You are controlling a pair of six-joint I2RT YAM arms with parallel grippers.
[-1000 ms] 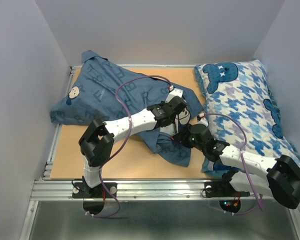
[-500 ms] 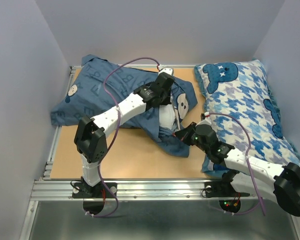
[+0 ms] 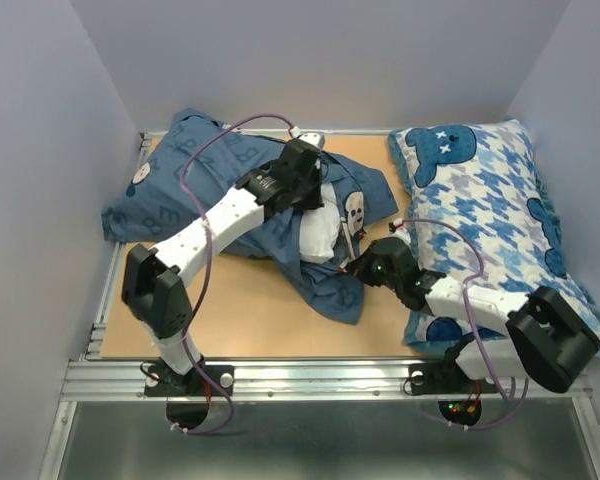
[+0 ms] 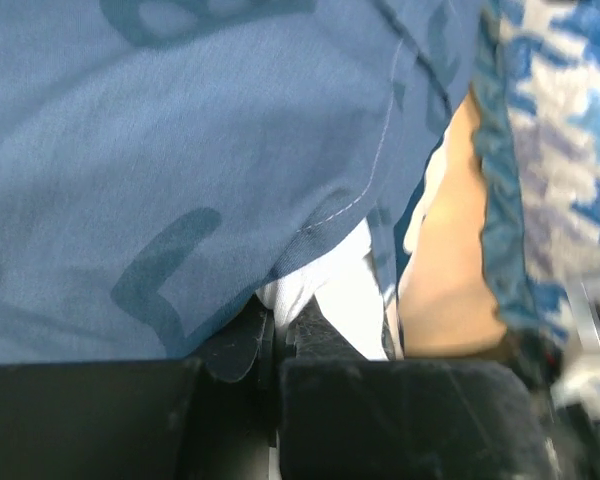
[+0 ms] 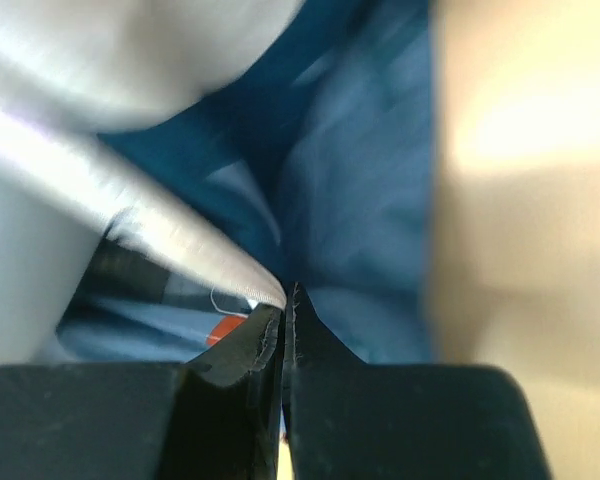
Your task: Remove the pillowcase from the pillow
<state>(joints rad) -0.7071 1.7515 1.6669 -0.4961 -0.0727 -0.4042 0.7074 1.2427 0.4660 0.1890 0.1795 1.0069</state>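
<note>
Nearer than the left gripper and off to its left, the tan worktop lies bare up to the metal rail at the near edge. Beyond that gripper the pillowcase runs almost to the back wall, and its far-left corner reaches past the worktop's side edge, close to the left wall. To the right of the right gripper the houndstooth pillow fills the room up to the right wall, with only a narrow strip of worktop between it and the pillowcase.

The pillowcase is limp slate-blue cloth, creased and printed with faint letters and monkey faces, and its stitched hem crosses just ahead of the left gripper. That gripper is closed on a fold of the white pillow, smooth and plump, right where it comes out from under the hem. The right gripper's jaws are pressed together with their tips against the pillowcase's near flap. Whether cloth is caught between them cannot be told, as that view is blurred.

Compared with a second ago, the left gripper has drawn back and leftward, and more of the white pillow lies bared. The right gripper stays at nearly the same spot on the flap
</note>
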